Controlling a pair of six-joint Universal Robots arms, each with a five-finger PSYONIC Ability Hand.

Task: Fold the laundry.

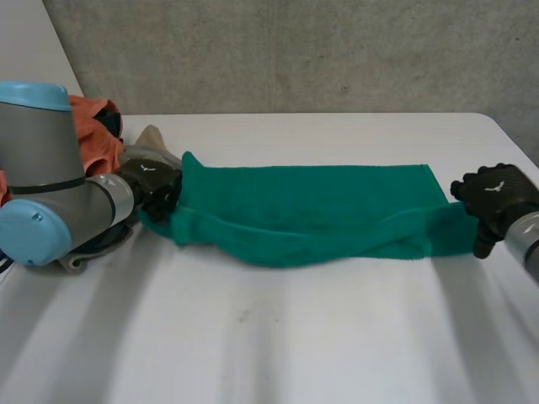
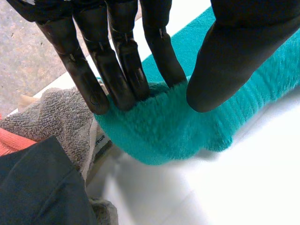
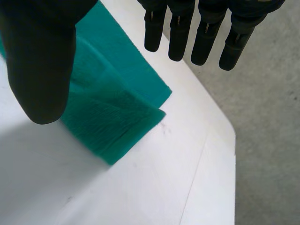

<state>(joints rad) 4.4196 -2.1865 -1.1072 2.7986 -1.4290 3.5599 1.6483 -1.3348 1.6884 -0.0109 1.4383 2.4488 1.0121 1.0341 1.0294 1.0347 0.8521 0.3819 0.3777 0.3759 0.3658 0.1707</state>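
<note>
Behind the white table [image 1: 253, 337] a grey concrete wall [image 1: 295, 50] is running across the back of the scene. A long green terry towel [image 1: 312, 202] is lying stretched from side to side over the middle of the table. It is folded along its length, with its near edge rolling up into a thick, slightly twisted ridge.

At one end of the towel the left hand [image 1: 156, 189] is gripping the cloth. In the left wrist view its straight fingers [image 2: 117, 65] are pressing into the pile from one side and its thumb [image 2: 225, 61] from the other, and a bunched hump of green is sitting pinched between them.

At the opposite end the right hand [image 1: 497, 198] is hanging spread wide and is holding nothing. In the right wrist view its fingers are pointing straight down over bare table, and its thumb is standing well apart from them over the towel's squared, doubled end.

Just beyond the left hand a heap of other laundry is waiting: a grey looped towel [image 2: 56, 112] touching the green one, an orange garment [image 1: 97, 126] and a dark cloth [image 2: 37, 187]. In the head view the left arm's grey joint with its light-blue cap [image 1: 34, 236] is partly covering this heap.
</note>
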